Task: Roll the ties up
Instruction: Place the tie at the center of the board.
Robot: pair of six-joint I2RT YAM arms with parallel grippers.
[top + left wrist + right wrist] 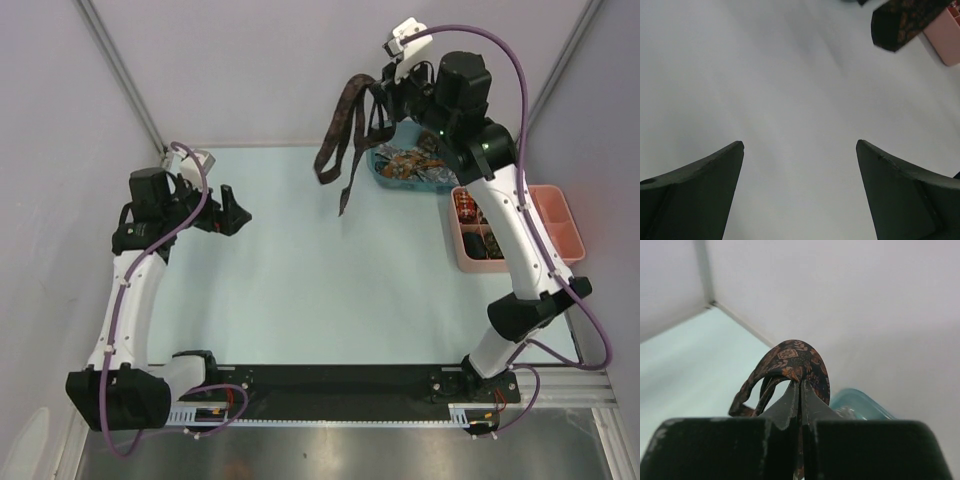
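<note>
Brown tie (343, 120) is dangling beside the tub (380, 168), your right tool (800, 386) pinching it, your left tool (800, 145) waiting spread. You're fetching; next, try laying it flat on the desk (300, 280).

Top camera looks down; both close wrist views share the tie (349, 110).

Soft, even, bright light fills all three views, and the counter (300, 260) carries only faint shadows. The left wrist view looks washed pale, with the tie (900, 25) at upper right blurred. Close up, the right gripper (800, 387) shows dark and soft-edged.
</note>
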